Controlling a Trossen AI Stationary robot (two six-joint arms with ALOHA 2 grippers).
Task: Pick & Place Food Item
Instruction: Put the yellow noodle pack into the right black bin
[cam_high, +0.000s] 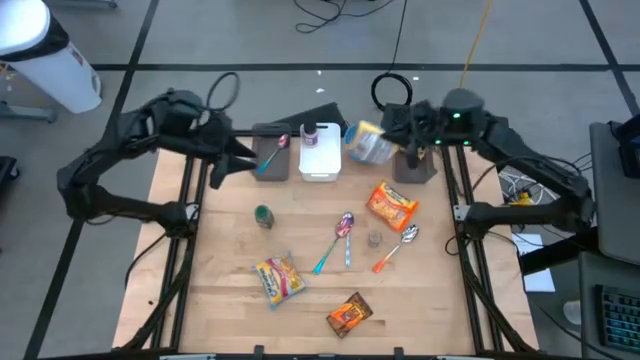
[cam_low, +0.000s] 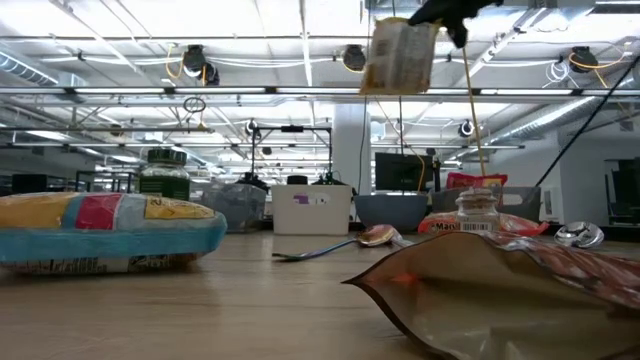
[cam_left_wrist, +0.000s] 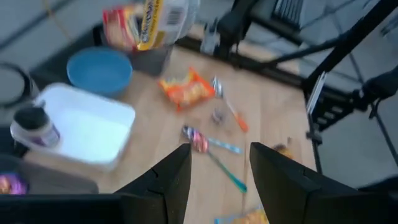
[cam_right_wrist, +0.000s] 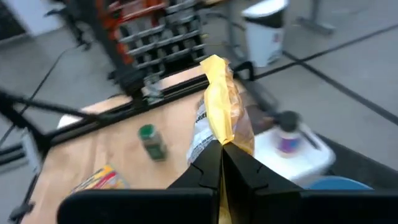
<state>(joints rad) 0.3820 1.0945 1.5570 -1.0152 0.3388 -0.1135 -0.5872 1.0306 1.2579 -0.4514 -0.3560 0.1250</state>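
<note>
From above, I am carrying the snack bag (cam_high: 368, 143) in my right claw (cam_high: 397, 140), lifted off the desk (cam_high: 300, 240) beside the white bin (cam_high: 320, 155). My left claw (cam_high: 222, 150) is waiting, fingers apart and empty. At desk level, the bag is hanging high. Past my right wrist, I am pinching its top edge; next I judge I must center over the right-hand grey bin, then release.

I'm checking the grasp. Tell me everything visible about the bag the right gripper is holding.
The snack bag is a crinkly pouch, yellow with clear and white printed panels. It hangs in the air, pinched at one edge by the shut right gripper, above the table's far side near the white bin. Nothing else touches it.
</note>
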